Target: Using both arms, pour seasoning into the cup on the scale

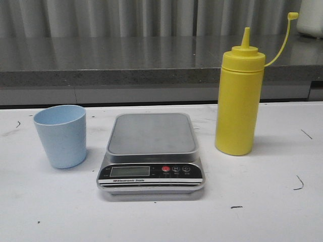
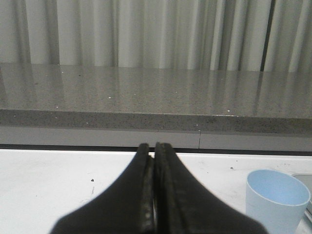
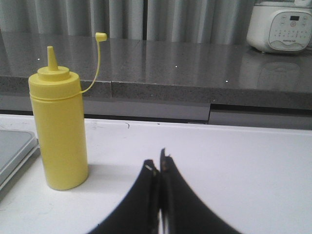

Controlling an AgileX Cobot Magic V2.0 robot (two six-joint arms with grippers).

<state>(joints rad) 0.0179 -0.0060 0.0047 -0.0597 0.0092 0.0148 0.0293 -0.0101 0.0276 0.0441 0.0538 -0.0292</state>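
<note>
White table [image 1: 282, 222] spans the whole fwd view, w/ a grey stone counter [image 1: 126, 60] running behind it and pale curtains [image 1: 126, 17] above that. On the table, biggest item is the seasoning [image 1: 238, 108], tall yellow squeeze bottle standing upright at right, nozzle uncapped, cap dangling on its thin strap up & to the right. Scale [image 1: 151, 151] sits centre, platform bare, LCD blank, red + dark btns along the front edge. Cup [image 1: 61, 136], light blue, stands upright at left of the scale, near it but not touching; nothing visible inside. Neither arm shows in the front view. Left gripper [image 2: 154, 151], per its wrist cam: black fingers pressed together, no gap, holding nothing; it hangs over bare table w/ the cup beside it and apart from the tips, not in contact. Right gripper [image 3: 159, 163]: fingers likewise closed tip to tip, empty; the seasoning stands apart from the tips, off to one side, w/ the scale's corner just left of the bottle. Smallest bit: a white appliance [image 3: 280, 24] w/ a btn panel on the counter, far back.
</note>
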